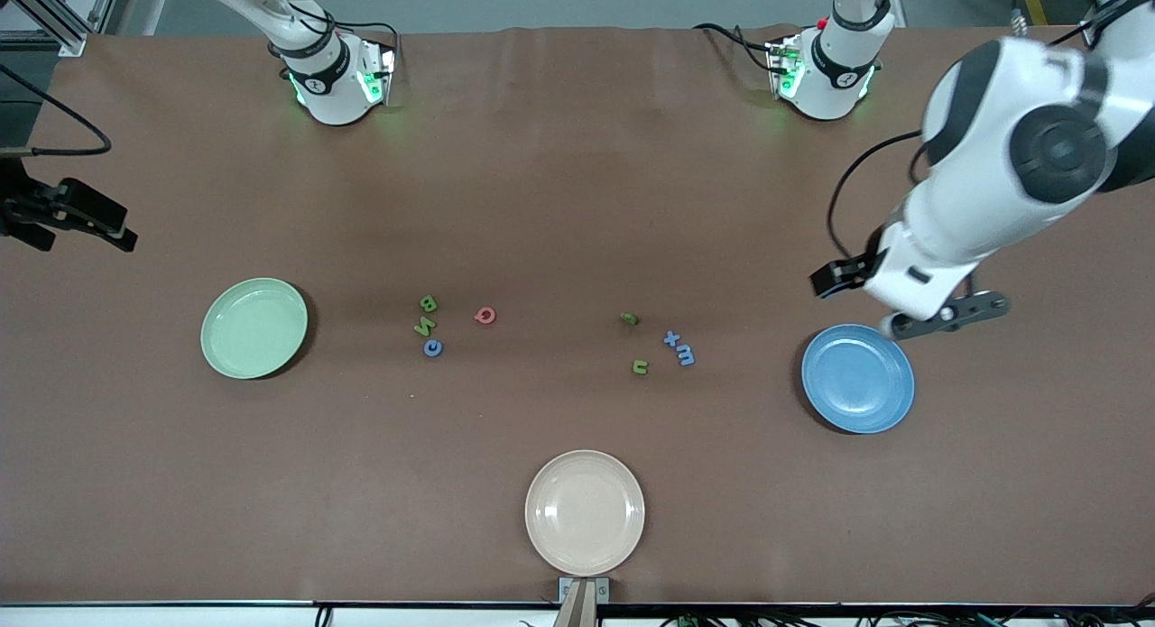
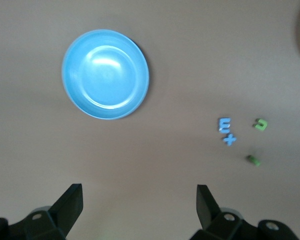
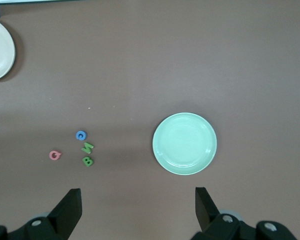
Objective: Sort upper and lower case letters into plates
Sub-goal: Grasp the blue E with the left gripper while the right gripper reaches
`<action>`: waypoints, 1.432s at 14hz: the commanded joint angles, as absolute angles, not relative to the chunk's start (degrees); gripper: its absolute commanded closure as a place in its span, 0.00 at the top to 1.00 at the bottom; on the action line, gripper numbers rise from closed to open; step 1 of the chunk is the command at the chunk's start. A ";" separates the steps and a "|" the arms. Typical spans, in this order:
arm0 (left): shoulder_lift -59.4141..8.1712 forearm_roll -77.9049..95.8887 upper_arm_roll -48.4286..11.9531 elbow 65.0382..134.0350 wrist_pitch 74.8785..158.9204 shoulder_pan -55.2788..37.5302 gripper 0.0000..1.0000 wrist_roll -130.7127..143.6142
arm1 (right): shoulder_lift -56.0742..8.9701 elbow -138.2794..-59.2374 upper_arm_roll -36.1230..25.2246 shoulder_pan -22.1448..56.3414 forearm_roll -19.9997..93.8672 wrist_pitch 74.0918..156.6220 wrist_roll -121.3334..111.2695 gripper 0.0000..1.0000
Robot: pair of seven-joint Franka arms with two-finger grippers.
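Observation:
The pale mint green plate (image 1: 254, 327) lies toward the right arm's end of the table and the blue plate (image 1: 857, 379) toward the left arm's end. Both hold nothing. Between them lie two groups of letters. One group is a green B (image 1: 429, 303), green N (image 1: 424, 325), blue c (image 1: 433, 347) and red Q (image 1: 485, 316). The other is a small green piece (image 1: 629, 318), blue t (image 1: 671, 339), blue m (image 1: 686, 355) and green n (image 1: 640, 367). My left gripper (image 2: 139, 205) is open and empty, up over the table beside the blue plate (image 2: 106, 74). My right gripper (image 3: 138, 207) is open and empty, high beside the green plate (image 3: 184, 143).
A cream-beige plate (image 1: 585, 511) sits near the table's front edge, nearer to the front camera than the letters. My black right gripper (image 1: 68, 214) with a cable juts in at the right arm's end of the table.

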State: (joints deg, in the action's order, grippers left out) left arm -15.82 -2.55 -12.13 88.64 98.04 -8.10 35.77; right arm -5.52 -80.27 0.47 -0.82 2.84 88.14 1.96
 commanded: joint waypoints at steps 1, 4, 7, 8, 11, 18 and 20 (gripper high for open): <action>-18.80 -2.81 -12.04 91.56 104.99 -10.71 1.00 43.48 | -7.90 -79.80 0.26 0.17 5.79 88.42 2.29 1.00; -24.76 -3.78 -11.95 92.72 112.04 -13.79 1.00 51.66 | -10.10 -81.64 0.26 2.45 6.77 90.35 1.76 1.00; -28.99 -3.96 -11.95 95.17 120.65 -14.76 1.00 53.61 | -11.51 -88.39 0.18 6.32 3.97 94.97 2.20 1.00; -29.87 -4.13 -11.95 96.32 123.37 -15.29 1.00 53.61 | -11.51 -93.81 0.26 7.02 4.13 99.19 2.28 1.00; -32.60 -7.29 -11.95 99.40 131.38 -16.08 0.93 53.61 | -11.51 -105.52 0.26 10.80 4.22 112.89 3.51 1.00; -39.72 -7.65 -11.78 98.70 141.24 -18.90 0.79 52.91 | -23.10 -110.92 0.18 20.02 3.78 133.75 11.93 1.00; -40.25 -9.92 -11.86 98.79 141.24 -18.98 0.75 53.78 | -26.35 -110.92 0.09 22.32 3.43 138.14 12.22 1.00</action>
State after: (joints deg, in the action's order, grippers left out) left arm -39.72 -7.48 -12.02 99.17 140.58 -18.79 52.58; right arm -23.84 -111.11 0.60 20.05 4.88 134.96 10.07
